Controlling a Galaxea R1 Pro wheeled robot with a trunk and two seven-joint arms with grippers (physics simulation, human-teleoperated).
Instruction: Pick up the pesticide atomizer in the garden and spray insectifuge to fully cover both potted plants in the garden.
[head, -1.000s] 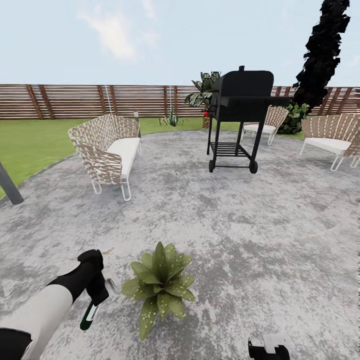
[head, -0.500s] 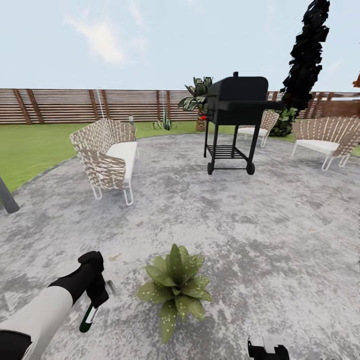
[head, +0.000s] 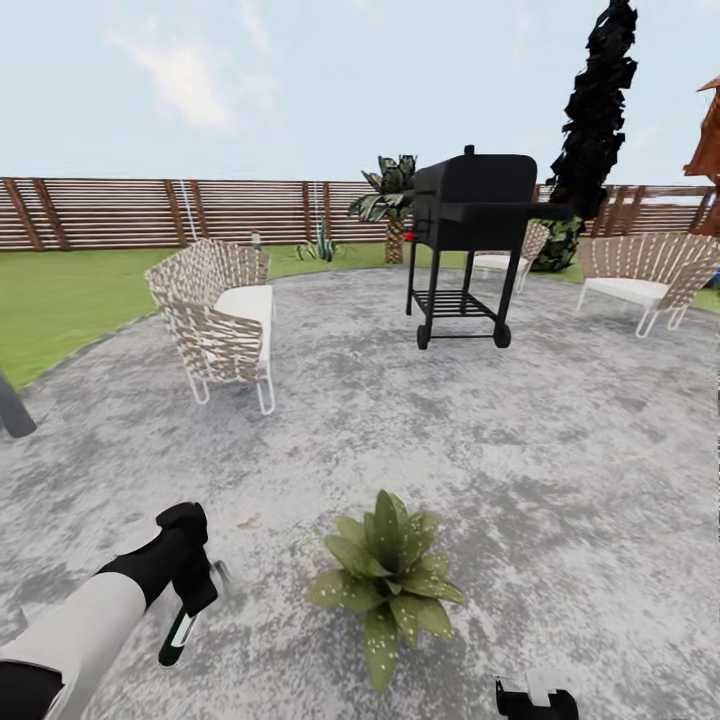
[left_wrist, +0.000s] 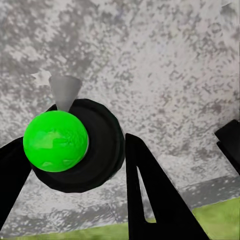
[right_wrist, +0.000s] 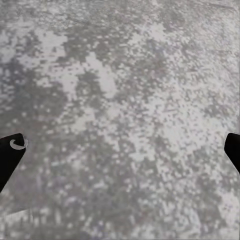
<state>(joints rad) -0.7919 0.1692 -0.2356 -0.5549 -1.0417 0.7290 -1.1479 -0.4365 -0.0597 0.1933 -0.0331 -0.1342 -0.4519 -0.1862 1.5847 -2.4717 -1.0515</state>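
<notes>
My left gripper (head: 196, 598) is shut on the pesticide atomizer (head: 176, 637), a dark green bottle with a pale stripe that hangs below the hand over the grey patio. Seen end-on in the left wrist view, the atomizer (left_wrist: 100, 150) shows a bright green round end and a grey nozzle cone, with the gripper (left_wrist: 75, 145) closed around it and a black finger (left_wrist: 152, 197) on each side. One potted plant (head: 388, 583), a low speckled rosette, sits on the paving just right of that hand. My right gripper (head: 537, 697) is at the bottom edge; in its wrist view it (right_wrist: 122, 150) stands open over bare paving.
The round patio (head: 560, 470) carries a black grill (head: 470, 240), a wicker sofa (head: 215, 322) and wicker chairs (head: 645, 275). Lawn (head: 60, 295) and a slatted fence (head: 150, 212) lie beyond. A tall dark tree (head: 597, 110) stands at the back right.
The whole view has shifted as the robot moves: the potted plant now appears further right in the picture. Both arms keep their pose, and the atomizer stays in the left gripper.
</notes>
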